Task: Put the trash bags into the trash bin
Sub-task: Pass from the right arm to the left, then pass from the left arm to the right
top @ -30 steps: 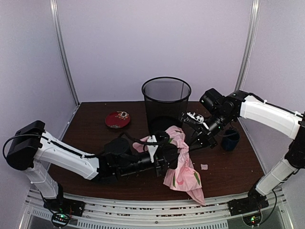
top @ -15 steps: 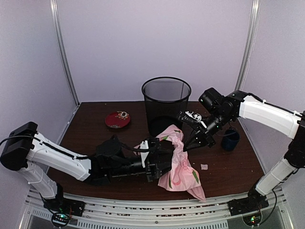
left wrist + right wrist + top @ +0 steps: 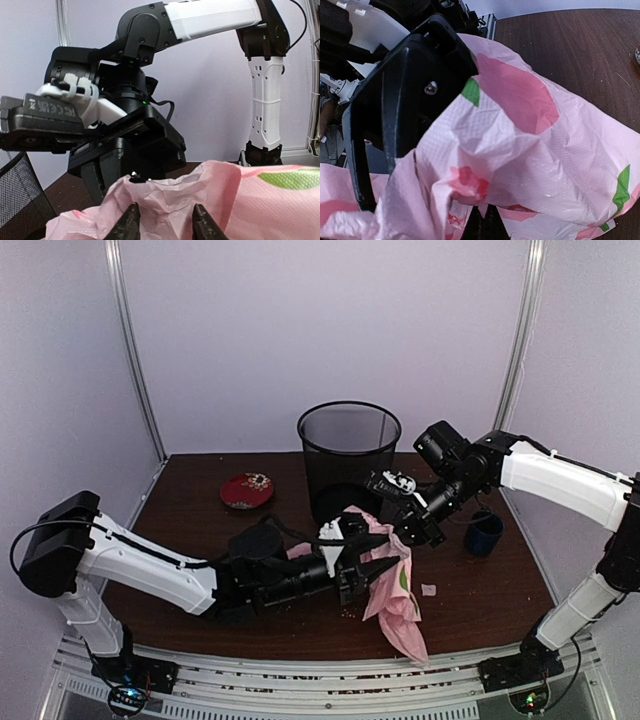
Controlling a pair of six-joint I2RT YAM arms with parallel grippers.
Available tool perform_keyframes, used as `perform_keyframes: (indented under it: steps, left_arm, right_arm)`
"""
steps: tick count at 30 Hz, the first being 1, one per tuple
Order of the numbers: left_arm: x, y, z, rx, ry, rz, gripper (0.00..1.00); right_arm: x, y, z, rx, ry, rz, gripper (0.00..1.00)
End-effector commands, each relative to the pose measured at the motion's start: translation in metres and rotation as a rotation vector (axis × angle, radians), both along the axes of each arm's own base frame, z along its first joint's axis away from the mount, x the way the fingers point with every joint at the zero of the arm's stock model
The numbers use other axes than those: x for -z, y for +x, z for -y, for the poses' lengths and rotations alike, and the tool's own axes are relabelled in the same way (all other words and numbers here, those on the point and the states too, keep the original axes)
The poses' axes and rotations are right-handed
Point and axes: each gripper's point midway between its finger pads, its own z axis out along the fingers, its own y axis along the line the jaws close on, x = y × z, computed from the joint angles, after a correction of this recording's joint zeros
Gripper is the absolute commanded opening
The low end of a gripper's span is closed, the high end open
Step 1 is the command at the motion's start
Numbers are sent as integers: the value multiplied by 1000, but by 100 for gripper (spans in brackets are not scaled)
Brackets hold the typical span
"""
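Note:
The pale-pink trash bag [image 3: 392, 585] with red prints hangs crumpled above the table in front of the black mesh trash bin [image 3: 348, 455]. My left gripper [image 3: 356, 565] is closing on a bunched fold of it; in the left wrist view the bag [image 3: 240, 200] fills the gap between my left gripper's [image 3: 167, 222] jaws. My right gripper [image 3: 405, 530] pinches the bag's upper edge just right of the left one; in the right wrist view its jaws [image 3: 488, 225] are closed on a fold of the bag [image 3: 545, 150]. Both grippers are below the bin's rim, on its near side.
A red dish [image 3: 247, 490] lies left of the bin. A dark-blue mug [image 3: 484, 533] stands at the right, under the right arm. A small white scrap [image 3: 429, 590] and crumbs lie on the brown table [image 3: 180, 510]. The bin's mesh [image 3: 20, 190] shows at the left wrist view's left edge.
The left gripper moved slightly left, then back right. The bag now hangs narrower. The right gripper moved slightly left, closer to the left one.

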Motion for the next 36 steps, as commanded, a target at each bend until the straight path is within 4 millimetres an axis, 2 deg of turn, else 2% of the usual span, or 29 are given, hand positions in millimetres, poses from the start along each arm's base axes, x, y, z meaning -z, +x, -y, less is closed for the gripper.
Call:
perform_keyframes:
  steps: [1,6,8,11,14,18,21,23,25,32,36]
  left_arm:
    - [0,15,0,-106,2,27,29]
    - [3,15,-2,-109,-1,24,5]
    - [4,15,-3,-111,2,22,1]
    - [3,15,-8,-115,-9,18,0]
    - [-1,14,-18,-121,-22,18,0]
    - [-7,11,-37,-135,-25,17,0]
    - [-3,9,-43,-133,8,11,0]
    - [1,6,-43,-115,27,11,0]
    - [1,3,-40,-96,31,13,0]
    - [-6,-5,-28,-30,20,24,0]
    - [-8,-6,-27,-23,13,27,0]
  right_arm:
    - [-7,0,-2,6,11,36,0]
    - [-5,0,-1,8,5,37,0]
    - [-6,0,0,9,5,37,0]
    - [-3,1,1,21,-11,40,0]
    - [-1,8,6,57,-28,36,5]
    - [-22,19,23,103,-7,45,12]
    - [-42,17,29,106,32,111,23]
    - [-50,11,26,104,63,144,32]
    - [-54,3,21,87,80,168,36]
    - [-60,-12,-1,1,94,185,39]
    - [-57,-18,-9,-23,82,199,39]
